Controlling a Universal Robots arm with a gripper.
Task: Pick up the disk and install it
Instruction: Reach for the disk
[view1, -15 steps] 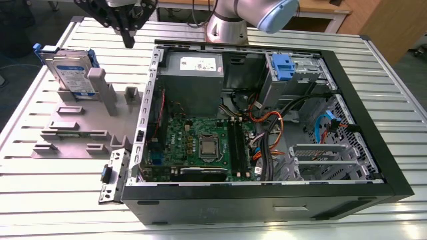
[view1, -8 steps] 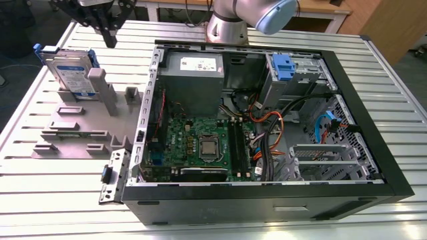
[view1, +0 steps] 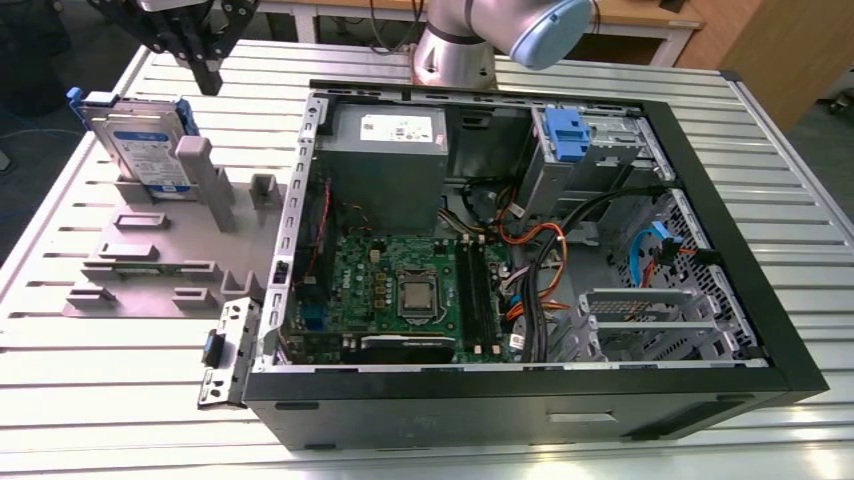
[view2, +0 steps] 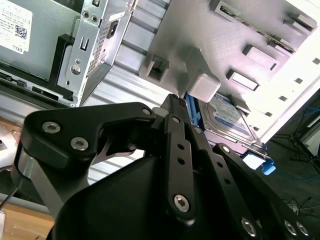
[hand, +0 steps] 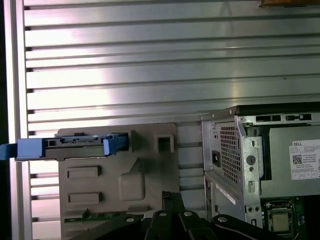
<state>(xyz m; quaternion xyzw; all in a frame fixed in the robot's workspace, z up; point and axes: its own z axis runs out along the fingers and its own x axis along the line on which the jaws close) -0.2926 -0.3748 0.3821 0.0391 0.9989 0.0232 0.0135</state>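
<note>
The disk (view1: 138, 145) stands upright on edge in a slot of the grey fixture (view1: 147, 262), at the exterior view's left. It is silver with a white-and-blue label and a blue carrier rail. My gripper (view1: 207, 80) hangs above and just behind it, apart from it, fingers shut and holding nothing. In the first wrist view the disk (hand: 75, 145) shows edge-on with its blue rail ends sticking out, and the gripper (hand: 172, 196) sits a little away from it over the fixture (hand: 120, 182). The second wrist view shows the disk (view2: 227, 117) beyond the gripper (view2: 172, 100).
An open computer case (view1: 534, 395) lies on the slatted metal table (view1: 107, 400) beside the fixture. Inside are a grey power supply (view1: 387, 150), a motherboard (view1: 400, 290), loose cables (view1: 547, 250) and a drive bay with a blue latch (view1: 567, 135). The arm's base (view1: 454, 50) stands behind the case.
</note>
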